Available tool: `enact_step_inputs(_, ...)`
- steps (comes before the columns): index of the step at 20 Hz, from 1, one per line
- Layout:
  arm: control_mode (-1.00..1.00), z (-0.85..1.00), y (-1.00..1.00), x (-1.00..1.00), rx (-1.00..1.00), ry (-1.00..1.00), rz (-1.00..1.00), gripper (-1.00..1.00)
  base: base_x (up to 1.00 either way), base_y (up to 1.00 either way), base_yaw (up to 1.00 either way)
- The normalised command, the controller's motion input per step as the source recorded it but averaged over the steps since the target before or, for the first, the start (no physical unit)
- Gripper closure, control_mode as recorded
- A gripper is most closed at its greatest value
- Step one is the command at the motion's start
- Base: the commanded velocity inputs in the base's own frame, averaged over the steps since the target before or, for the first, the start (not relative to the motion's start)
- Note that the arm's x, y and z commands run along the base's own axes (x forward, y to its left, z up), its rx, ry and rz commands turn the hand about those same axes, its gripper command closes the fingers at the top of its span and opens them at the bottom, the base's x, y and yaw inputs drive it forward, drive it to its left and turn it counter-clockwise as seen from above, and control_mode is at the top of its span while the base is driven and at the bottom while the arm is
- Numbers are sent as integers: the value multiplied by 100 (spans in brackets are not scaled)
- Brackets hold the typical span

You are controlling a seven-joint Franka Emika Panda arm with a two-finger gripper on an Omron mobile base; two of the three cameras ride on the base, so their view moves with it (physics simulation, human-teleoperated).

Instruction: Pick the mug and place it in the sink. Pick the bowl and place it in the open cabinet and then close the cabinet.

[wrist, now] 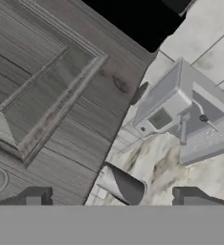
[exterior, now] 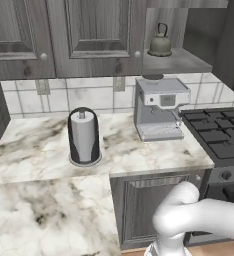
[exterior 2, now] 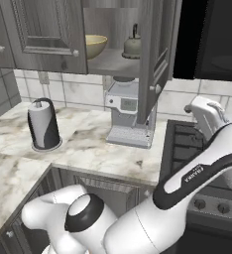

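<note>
Right base view shows the bowl [exterior 2: 94, 45] already on the shelf inside the cabinet [exterior 2: 156, 59], whose stiff, hinged door hangs open beside the empty, wide-spread gripper [wrist: 114, 196]; I judge pushing its flat outer panel safest.

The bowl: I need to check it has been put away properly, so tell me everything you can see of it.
The bowl is round and yellowish-tan with a paler olive inside, smooth and glossy. It sits upright on the grey shelf of the open cabinet, left of a grey kettle and apart from it. A closed neighbouring door hides its left part. Nothing grips it.
</note>
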Motion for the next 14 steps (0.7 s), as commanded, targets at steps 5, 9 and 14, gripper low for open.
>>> enact_step_inputs(5, -100, 15, 36, 47, 0, 20, -24, -100, 0, 0, 0)
enact_step_inputs(9, -100, 1, 23, 67, 2, 13, -17, -100, 0, 0, 0)
enact_step_inputs(14, -100, 0, -45, 47, 26, 3, -1, -100, 0, 0, 0)
